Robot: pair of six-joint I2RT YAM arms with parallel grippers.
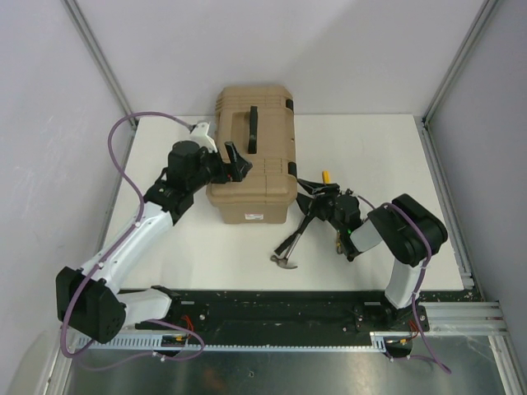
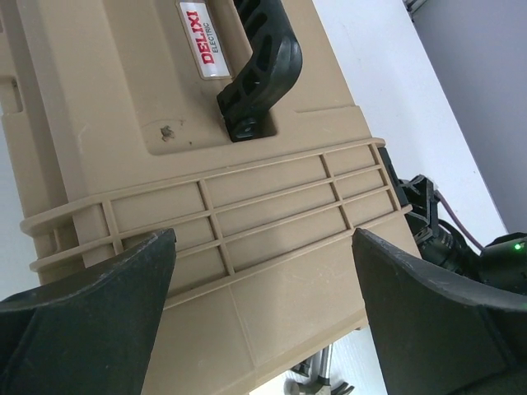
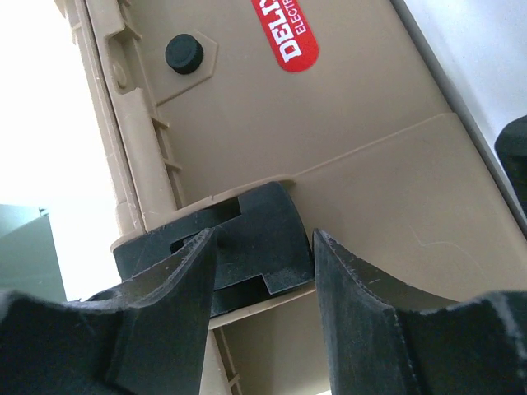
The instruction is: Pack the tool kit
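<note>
At the middle of the white tabletop (image 1: 370,164), toward its far edge, the tan toolbox (image 1: 251,185) is set with its lid closed and its black handle (image 1: 253,130) on top; a red-lettered label (image 2: 203,39) is seen on the lid beside the handle. The left gripper (image 1: 235,162) is positioned at the left side of the toolbox; its jaws are spread wide, nothing is held between them, and the ribbed rim of the box is seen beyond them in the left wrist view. The right gripper (image 3: 263,239) is positioned at the front right of the toolbox; its jaws are partly closed, one finger on each side of a black latch (image 3: 263,214); whether the latch is actually gripped cannot be told. A hammer (image 1: 290,245) is laid on the tabletop just in front of the toolbox's right corner, outside the box, with its head toward the near edge; a small yellow item (image 1: 325,174) is visible just beside the right gripper.
</note>
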